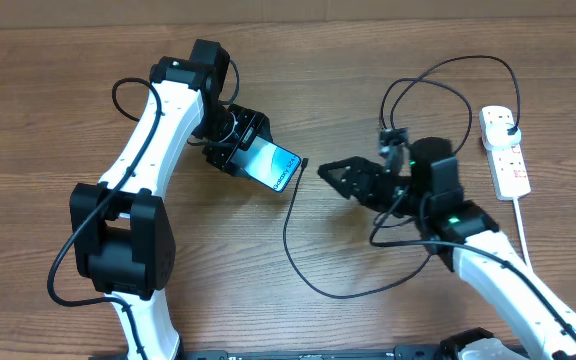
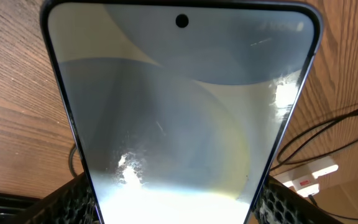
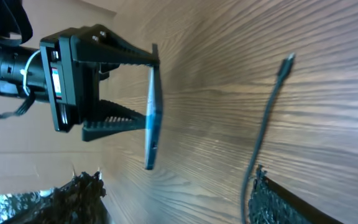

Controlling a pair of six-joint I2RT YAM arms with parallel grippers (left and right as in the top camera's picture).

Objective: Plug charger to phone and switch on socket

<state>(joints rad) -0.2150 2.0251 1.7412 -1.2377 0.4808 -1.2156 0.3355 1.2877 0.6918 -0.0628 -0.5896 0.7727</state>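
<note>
The left pincer [image 1: 238, 145] is clamped on the edges of the slim rectangular smartphone with the light blue gradient screen [image 1: 274, 165], holding it tilted above the brown wood-grain worktop [image 1: 48, 100]. The small connector tip of the long thin black charger cable [image 1: 286, 222] lies on the worktop just beside the free end of the smartphone, apart from it, and the cable loops rightward. The right pincer [image 1: 333, 180] hovers near that tip with fingers [image 3: 272, 199] apart and nothing between them, and the white elongated power strip [image 1: 511, 165] lies at far right, carrying the black plug.
</note>
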